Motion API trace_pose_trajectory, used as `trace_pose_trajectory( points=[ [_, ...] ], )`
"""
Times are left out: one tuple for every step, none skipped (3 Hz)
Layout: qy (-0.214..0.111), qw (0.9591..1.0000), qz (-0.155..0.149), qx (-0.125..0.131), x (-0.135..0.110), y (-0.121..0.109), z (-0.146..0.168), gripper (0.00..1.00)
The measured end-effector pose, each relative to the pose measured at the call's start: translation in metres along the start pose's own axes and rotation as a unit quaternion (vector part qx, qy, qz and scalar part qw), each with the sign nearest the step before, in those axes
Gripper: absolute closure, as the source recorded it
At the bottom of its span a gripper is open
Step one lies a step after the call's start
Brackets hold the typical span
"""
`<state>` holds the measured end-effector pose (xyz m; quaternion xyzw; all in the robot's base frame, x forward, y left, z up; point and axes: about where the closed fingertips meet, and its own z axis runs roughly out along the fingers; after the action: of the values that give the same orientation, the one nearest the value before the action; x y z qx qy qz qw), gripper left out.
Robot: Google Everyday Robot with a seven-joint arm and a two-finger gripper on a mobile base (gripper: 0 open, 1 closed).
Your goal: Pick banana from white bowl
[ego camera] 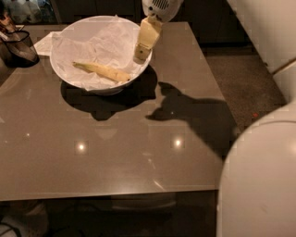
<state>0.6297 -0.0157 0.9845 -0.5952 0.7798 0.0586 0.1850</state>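
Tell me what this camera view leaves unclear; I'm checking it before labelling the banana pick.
Camera view only.
1. The gripper, over the right rim of the white bowl: the top edge cuts off its arm, and it hides that stretch of rim.
2. The banana: underside sunk in the crumpled paper.
3. The dark container: cut by the left edge.
4. The table: near right corner hidden by a large white shape.

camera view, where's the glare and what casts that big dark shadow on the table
Camera view: two small glare spots shine on the glossy table towards its front; the large shadow right of the white bowl falls from the arm, whose pincer hangs over the bowl's right rim; the banana inside lies evenly lit.
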Motion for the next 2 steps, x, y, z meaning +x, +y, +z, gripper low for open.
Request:
trace_pose_trajectory(
  points=[
    [-0.001, 1.0, -0.009, -0.004, -0.02, -0.007, 0.008, 0.33],
    [0.004, 0.9998, -0.018, -0.002, -0.037, -0.011, 0.015, 0.41]
  ],
)
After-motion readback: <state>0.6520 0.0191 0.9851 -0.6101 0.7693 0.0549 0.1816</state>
